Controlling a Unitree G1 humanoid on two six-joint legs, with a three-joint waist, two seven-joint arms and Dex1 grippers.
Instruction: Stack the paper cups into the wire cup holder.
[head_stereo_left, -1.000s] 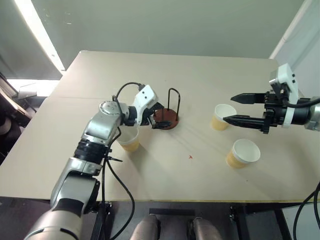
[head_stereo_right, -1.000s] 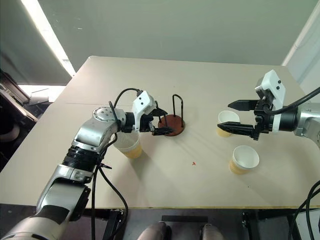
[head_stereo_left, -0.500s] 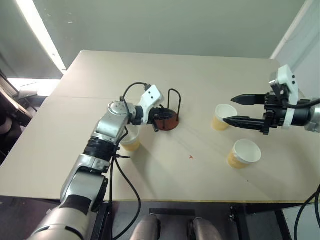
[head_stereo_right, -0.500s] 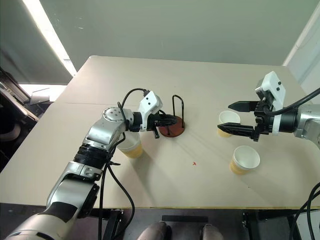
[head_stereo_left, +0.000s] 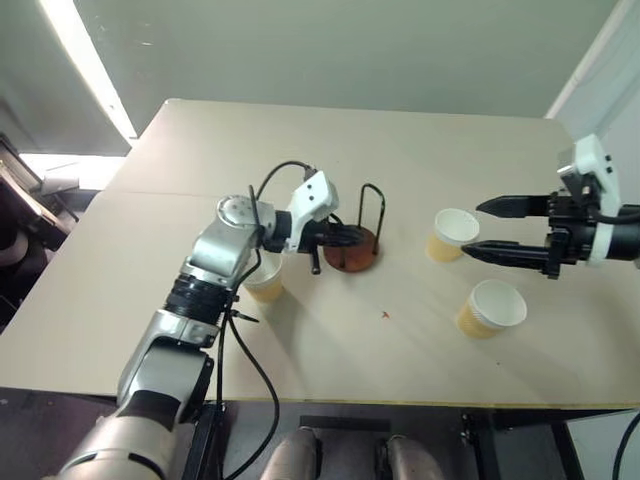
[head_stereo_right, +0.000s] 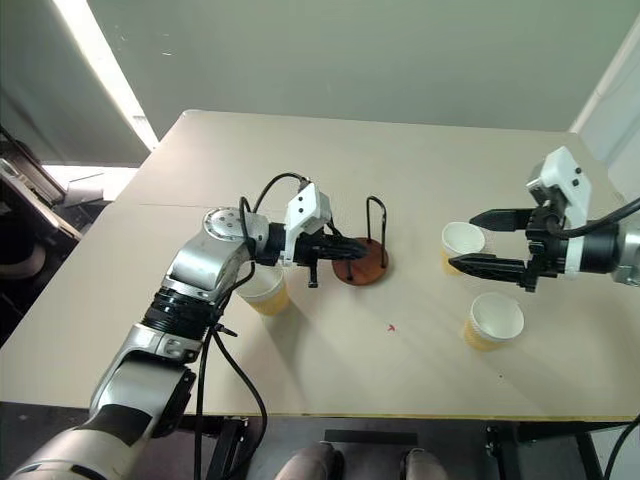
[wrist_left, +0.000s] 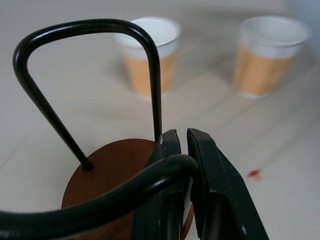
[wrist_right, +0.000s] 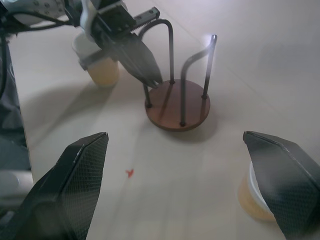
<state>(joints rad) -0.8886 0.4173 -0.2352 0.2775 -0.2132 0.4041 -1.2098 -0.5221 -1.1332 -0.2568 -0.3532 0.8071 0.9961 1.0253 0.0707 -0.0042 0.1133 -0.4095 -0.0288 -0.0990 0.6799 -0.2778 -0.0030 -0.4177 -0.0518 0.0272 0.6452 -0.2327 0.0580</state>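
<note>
left eye view: the left gripper (head_stereo_left: 343, 238) is closed on a black wire loop of the wire cup holder (head_stereo_left: 352, 250), a round rust-brown disc with thin upright loops, standing mid-table. a tan paper cup with a white rim (head_stereo_left: 266, 278) sits on the beige table (head_stereo_left: 300, 150) just under the left forearm. the right gripper (head_stereo_left: 497, 228) hovers with its fingers spread wide and nothing between them, beside a second tan paper cup (head_stereo_left: 449, 233); a third tan paper cup (head_stereo_left: 491, 307) stands nearer the table's front edge.

left wrist view: the two black fingers (wrist_left: 220, 190) are pinched almost together around the near wire, the disc below them.

right wrist view: the wide-apart fingers frame the holder (wrist_right: 178, 103) and a small red mark on the table (wrist_right: 129, 173).

risk, as a judgement: a pull on the thin wire could tip or slide the light holder, and the left forearm could knock over the cup beneath it.
</note>
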